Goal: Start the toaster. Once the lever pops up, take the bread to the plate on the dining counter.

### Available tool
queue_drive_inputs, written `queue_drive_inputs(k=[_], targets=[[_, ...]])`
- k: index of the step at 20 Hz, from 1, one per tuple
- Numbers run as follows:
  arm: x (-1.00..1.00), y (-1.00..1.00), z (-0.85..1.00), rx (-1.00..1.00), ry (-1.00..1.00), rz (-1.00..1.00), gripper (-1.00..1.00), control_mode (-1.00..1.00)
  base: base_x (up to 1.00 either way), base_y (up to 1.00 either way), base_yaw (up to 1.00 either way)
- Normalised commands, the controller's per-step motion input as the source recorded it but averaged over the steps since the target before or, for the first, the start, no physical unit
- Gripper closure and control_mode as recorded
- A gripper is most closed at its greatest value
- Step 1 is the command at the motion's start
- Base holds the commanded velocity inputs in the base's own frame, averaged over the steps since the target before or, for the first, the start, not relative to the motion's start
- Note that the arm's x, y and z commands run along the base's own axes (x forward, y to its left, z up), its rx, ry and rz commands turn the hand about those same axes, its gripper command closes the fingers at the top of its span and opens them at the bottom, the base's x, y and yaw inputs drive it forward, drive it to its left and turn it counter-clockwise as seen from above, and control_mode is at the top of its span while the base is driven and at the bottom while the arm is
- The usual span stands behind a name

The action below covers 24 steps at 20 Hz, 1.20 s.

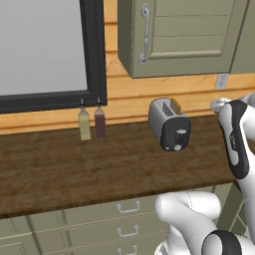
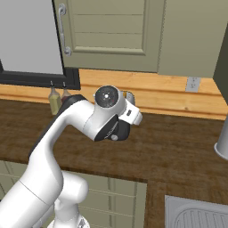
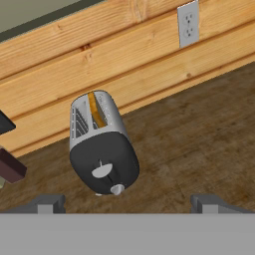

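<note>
Hand view: toaster (image 3: 102, 144) at centre-left on the dark wood table (image 3: 199, 144), tilted in frame, bread (image 3: 96, 109) in its right slot, lever (image 3: 102, 171) on the black end panel. Pincer (image 3: 127, 203) spread wide at lower edge, empty, well apart from the toaster. Wall outlet (image 3: 188, 24) upper right.

Dark wood worktop (image 1: 74, 169) runs along wall, pale green drawers (image 1: 124, 219) with metal handles below. Two bottles stand side by side at back of worktop under window: yellowish bottle (image 1: 84, 124) on left, dark red bottle (image 1: 100, 122) on right, close together. Black-framed window (image 1: 50, 50) above them. Green wall cupboard (image 1: 184, 35) with metal handle higher up. White socket (image 1: 221, 81) on wooden wall planks. Steel sink (image 2: 196, 213) set in worktop at right.
</note>
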Motion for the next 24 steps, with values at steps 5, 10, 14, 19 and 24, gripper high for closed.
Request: queue_drive_inputs(k=[5,10,14,19,24], targets=[[0.0,0.0,0.0,0.0,0.0,0.0,-1.0,-1.0,0.0,0.0,0.0],[-0.02,0.0,0.0,0.0,-0.01,0.0,-1.0,-1.0,0.0,0.0,0.0],[0.04,0.21,0.0,0.0,-0.05,-0.01,-1.0,-1.0,0.0,0.0,0.0],[0.29,0.75,0.02,-0.04,-0.03,-0.02,-1.0,-1.0,0.0,0.0,0.0],[0.51,0.36,0.01,-0.05,-0.01,0.0,-1.0,-1.0,0.0,0.0,0.0]])
